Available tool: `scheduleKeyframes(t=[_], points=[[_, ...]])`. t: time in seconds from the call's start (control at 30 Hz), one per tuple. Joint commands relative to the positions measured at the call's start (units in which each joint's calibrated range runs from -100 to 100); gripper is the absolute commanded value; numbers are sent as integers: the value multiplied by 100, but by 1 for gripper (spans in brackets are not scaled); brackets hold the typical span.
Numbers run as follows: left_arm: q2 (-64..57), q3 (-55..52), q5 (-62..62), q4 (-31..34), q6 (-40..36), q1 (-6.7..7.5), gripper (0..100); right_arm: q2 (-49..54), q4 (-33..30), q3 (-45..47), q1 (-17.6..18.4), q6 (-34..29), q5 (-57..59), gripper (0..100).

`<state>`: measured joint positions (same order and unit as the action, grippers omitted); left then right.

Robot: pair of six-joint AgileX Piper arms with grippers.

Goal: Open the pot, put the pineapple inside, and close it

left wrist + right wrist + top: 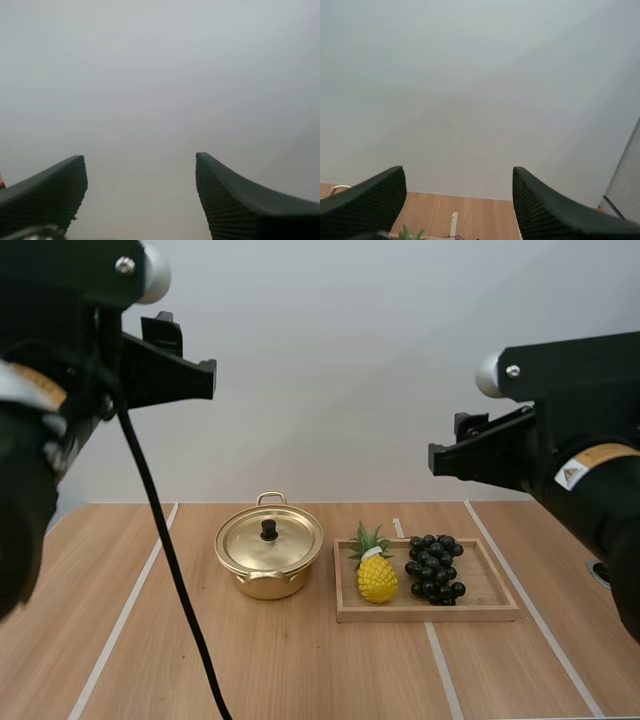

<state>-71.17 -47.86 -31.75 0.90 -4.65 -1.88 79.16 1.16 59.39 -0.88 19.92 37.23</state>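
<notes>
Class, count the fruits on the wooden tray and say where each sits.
2. The pineapple lies at the left end of the wooden tray, nearest the pot; the bunch of grapes lies just right of it. None seems hidden.

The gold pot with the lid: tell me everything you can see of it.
The shiny gold metal pot stands upright on the wooden table, left of the wooden tray and apart from it. Its round gold lid is on, with a black knob at the centre. A looped handle shows at the back. Nothing else touches it.
</notes>
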Motion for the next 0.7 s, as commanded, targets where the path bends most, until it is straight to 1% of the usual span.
scheduleKeyframes(t=[0.0, 0.07, 0.17, 0.27, 0.33, 0.4, 0.47, 0.57, 0.67], points=[[881, 629, -1288, -90, 183, -6, 100, -589, 574, -296, -16, 489, 553, 100], [1431, 1044, -2067, -270, 447, -6, 100, -936, 960, -494, -16, 625, 1140, 100], [2193, 1640, -3471, -825, 1163, -6, 100, -1379, 1580, -748, -16, 764, 2063, 100], [2859, 2117, -4968, -1504, 1847, -6, 100, -1708, 2274, -893, -16, 1093, 2521, 100], [3203, 2343, -5643, -1857, 2151, -6, 100, -1923, 2632, -960, -16, 1353, 2748, 100], [3444, 2426, -5860, -2011, 2322, -6, 100, -2136, 2746, -989, -16, 1530, 2941, 100], [3658, 2425, -5899, -2016, 2526, -6, 100, -2312, 2718, -989, -16, 1588, 3108, 100], [4042, 2425, -6177, -2005, 2856, -6, 100, -2531, 2688, -989, -16, 1586, 3476, 100], [4485, 2425, -6755, -2041, 3272, -6, 100, -2594, 2688, -989, -16, 1586, 3638, 100]])
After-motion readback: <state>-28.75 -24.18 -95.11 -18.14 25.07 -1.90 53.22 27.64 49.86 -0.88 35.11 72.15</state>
